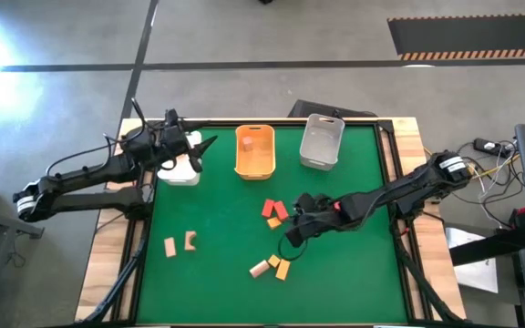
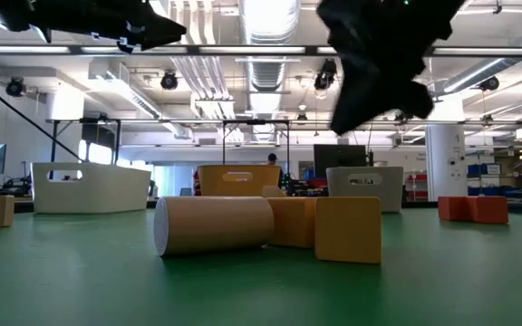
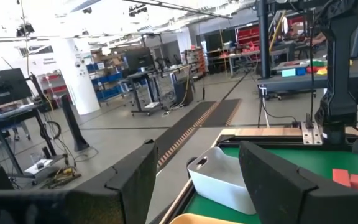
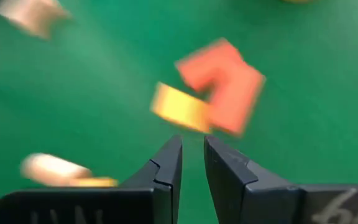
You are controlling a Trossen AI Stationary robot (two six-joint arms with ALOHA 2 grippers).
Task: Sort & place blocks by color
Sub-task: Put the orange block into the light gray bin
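Note:
Small wooden blocks lie flat on the green mat. A red block [image 1: 270,209] and a yellow block [image 1: 274,221] touch each other. A tan and yellow cluster [image 1: 272,266] sits near the front edge, and two tan blocks [image 1: 180,243] lie to the left. My right gripper [image 1: 292,233] hovers just right of the red and yellow pair [image 4: 210,102]; its fingers are shut to a narrow slit with nothing between them. My left gripper [image 1: 196,148] is open and empty, held above the white bin [image 1: 179,169]. A pale block [image 1: 252,141] shows inside the orange bin.
Three bins stand along the far edge: white [image 2: 89,188], orange [image 1: 254,150] and grey [image 1: 322,139]. In the low view a tan cylinder [image 2: 214,225] and yellow blocks [image 2: 347,228] lie closest, with red blocks [image 2: 474,209] at the right. A wooden rim borders the mat.

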